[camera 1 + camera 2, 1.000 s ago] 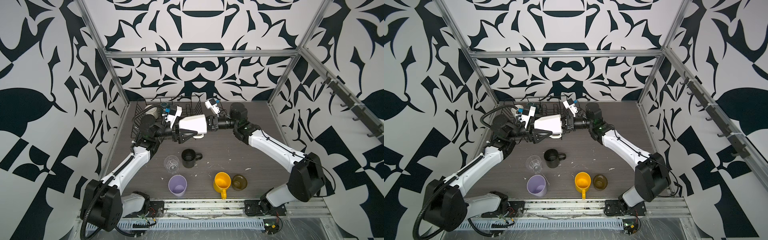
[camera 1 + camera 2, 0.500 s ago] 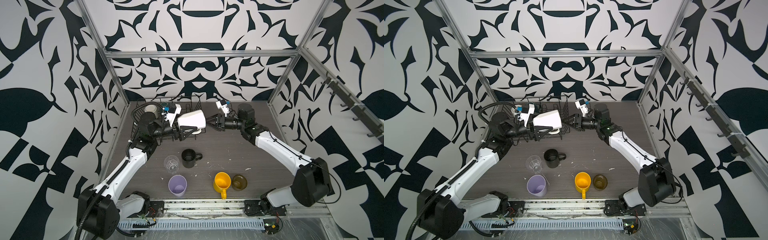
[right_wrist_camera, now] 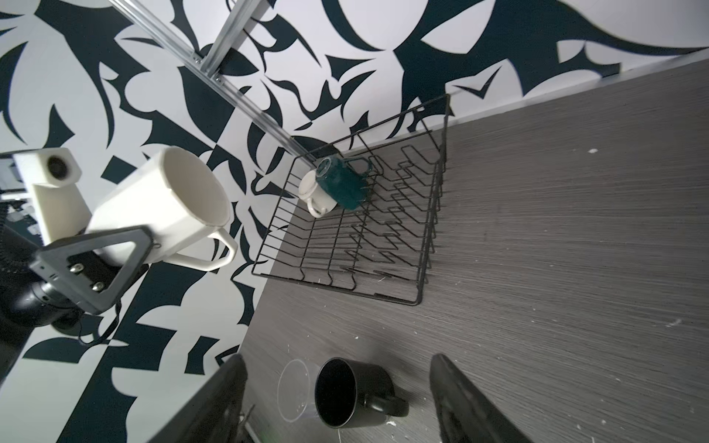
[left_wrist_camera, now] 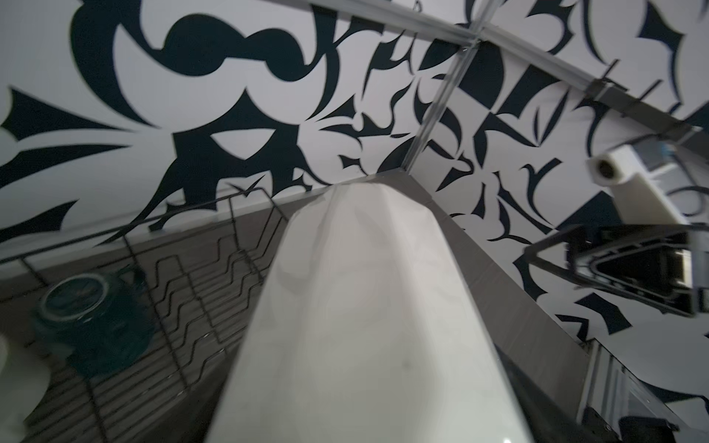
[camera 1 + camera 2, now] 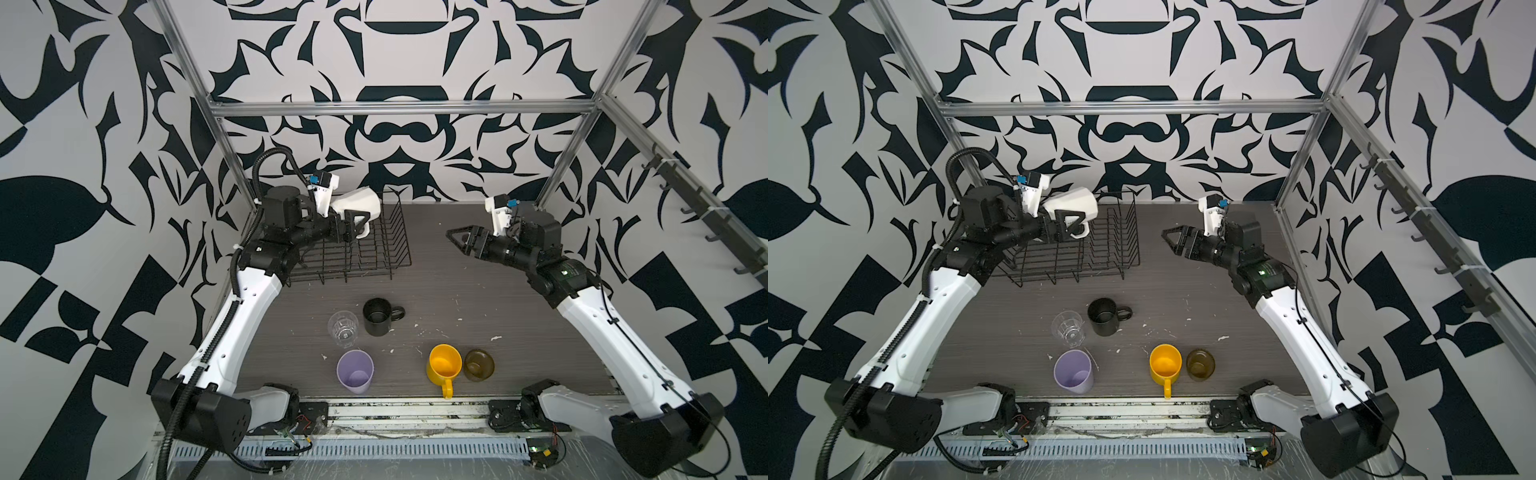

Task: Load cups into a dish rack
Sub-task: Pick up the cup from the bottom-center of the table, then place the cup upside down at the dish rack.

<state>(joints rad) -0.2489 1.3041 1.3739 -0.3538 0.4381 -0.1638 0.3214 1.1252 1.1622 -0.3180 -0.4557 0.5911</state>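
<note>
Step in hand, as I read it: seat the cream mug [image 5: 358, 203] in the dish rack [image 5: 390, 249], which sits at approx 10 o'clock on the table [image 5: 478, 291]. The left gripper [image 5: 356, 225] has its fingers part-closed on the mug's body and holds it on its side in the air by the rack, mouth toward 3 o'clock, handle hanging down. Can't tell how far over the wire it is. The right gripper [image 5: 455, 237] is at 2 o'clock, well apart from the mug, fingers spread wide w/ nothing btwn them. To do it well, roll the wrist til the mouth faces down. Then lower straight onto the flat wire floor, not the upright prongs on the rack's 3 o'clock side. Aim just beside the teal mug [image 3: 341, 184] and white mug [image 3: 314, 195] in its 11 o'clock corner, w/o knocking them. Let go only once the rim rests on wire, b/c the handle could snag a prong. Left to load, near 6 o'clock: black mug [image 5: 377, 318], clear glass [image 5: 343, 330], lilac cup [image 5: 354, 372], yellow mug [image 5: 444, 365], brown glass [image 5: 479, 365].
</note>
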